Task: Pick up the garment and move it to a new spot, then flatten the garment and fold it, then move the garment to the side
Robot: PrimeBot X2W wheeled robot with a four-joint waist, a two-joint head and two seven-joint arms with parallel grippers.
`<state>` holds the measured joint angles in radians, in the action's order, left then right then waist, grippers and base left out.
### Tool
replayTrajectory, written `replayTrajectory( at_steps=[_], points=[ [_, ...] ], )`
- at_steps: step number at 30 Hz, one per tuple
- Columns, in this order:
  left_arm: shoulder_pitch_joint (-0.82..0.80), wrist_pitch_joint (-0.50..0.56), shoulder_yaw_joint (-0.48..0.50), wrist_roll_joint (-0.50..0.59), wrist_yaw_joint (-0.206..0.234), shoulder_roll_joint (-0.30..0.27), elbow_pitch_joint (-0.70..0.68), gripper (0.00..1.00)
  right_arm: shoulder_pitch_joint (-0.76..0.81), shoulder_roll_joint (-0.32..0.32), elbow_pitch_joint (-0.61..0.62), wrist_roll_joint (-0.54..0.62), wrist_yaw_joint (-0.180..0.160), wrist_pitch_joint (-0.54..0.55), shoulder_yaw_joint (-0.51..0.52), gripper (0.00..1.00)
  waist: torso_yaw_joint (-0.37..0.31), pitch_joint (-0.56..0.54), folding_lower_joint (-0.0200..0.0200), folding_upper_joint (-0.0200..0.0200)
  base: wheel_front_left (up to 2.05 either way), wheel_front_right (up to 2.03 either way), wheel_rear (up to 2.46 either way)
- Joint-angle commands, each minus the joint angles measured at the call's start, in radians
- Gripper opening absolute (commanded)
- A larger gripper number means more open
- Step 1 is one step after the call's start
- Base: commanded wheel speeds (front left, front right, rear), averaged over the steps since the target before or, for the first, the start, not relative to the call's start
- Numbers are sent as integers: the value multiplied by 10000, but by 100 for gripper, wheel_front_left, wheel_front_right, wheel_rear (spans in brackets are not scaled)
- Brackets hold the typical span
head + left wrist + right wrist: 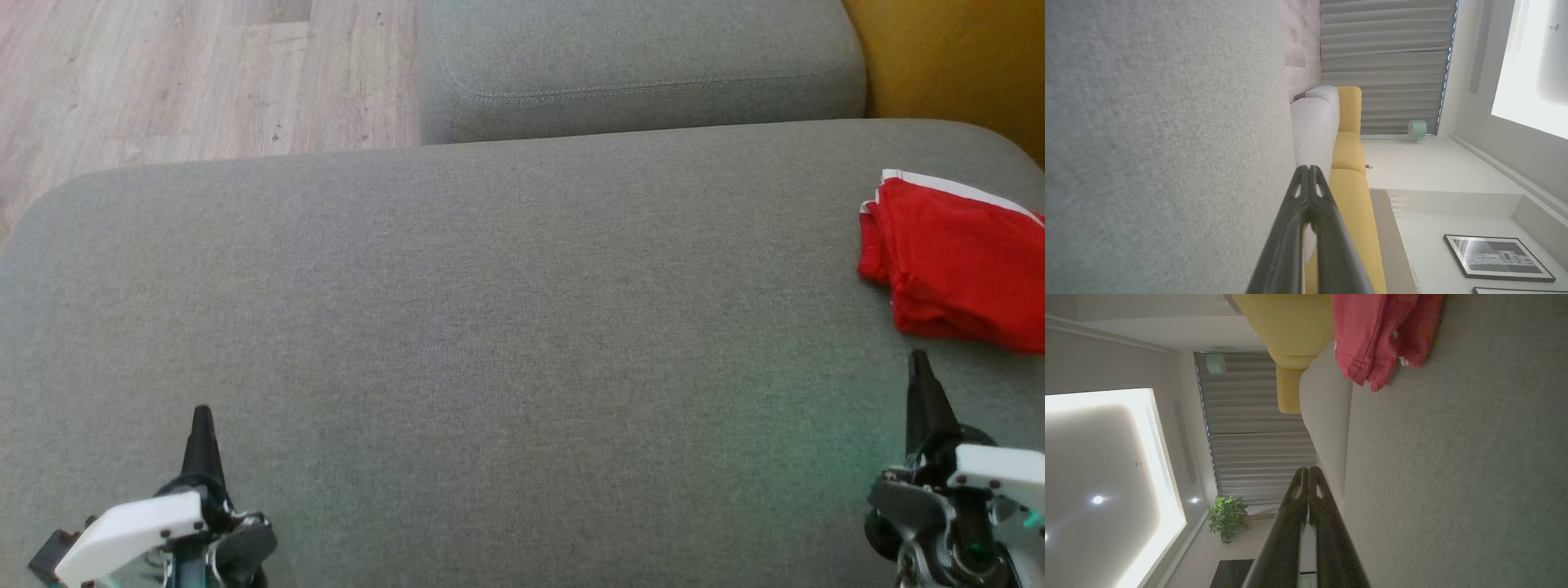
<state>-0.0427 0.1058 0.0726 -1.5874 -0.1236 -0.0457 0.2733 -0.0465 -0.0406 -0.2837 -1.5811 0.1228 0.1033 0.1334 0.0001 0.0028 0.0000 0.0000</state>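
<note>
Ahead of the left gripper [202,418] and the right gripper [919,363]: one broad grey seat cushion [490,327], bare across its whole middle. Past its far edge sits a second grey cushion [637,73]. Wood floor [163,73] lies out on the left gripper's side and yellow upholstery [963,57] on the right gripper's side.

Red garment [955,261]: on the seat cushion, just ahead of the right gripper and a little outboard of it, well apart from the left gripper. It is a compact, layered bundle with white trim along its far edge. In the right wrist view the hems stack at the near corner. Part of it runs off the head view, so I cannot check its full outline.

Left gripper: fingers pressed together, nothing between them, bare cushion in front. Right gripper: likewise together and empty, its tip near the garment's near edge but not touching.

Progress, as a judgement: the bundle looks folded and sits at the cushion's side, with both grippers empty. That fits pick-up, flattening, folding and the move aside all being done. The fold is rough, so an untouched heap cannot be ruled out. If the task is done, no step is left.
</note>
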Motion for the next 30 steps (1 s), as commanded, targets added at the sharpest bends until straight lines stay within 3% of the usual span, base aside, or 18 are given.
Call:
replayTrajectory(
  at_steps=[1, 30],
  points=[
    [-655, 76, 414, -211, -71, -45, -278, 0, -614, -97, 389, -274, 79, 101, -194, 0, -1, 3, 0, 0, 0, 0, 0],
    [-654, 75, 413, -212, -71, -45, -279, 0, -614, -97, 389, -275, 79, 100, -195, 0, -1, 3, 0, 0, 0, 0, 0]
  ],
)
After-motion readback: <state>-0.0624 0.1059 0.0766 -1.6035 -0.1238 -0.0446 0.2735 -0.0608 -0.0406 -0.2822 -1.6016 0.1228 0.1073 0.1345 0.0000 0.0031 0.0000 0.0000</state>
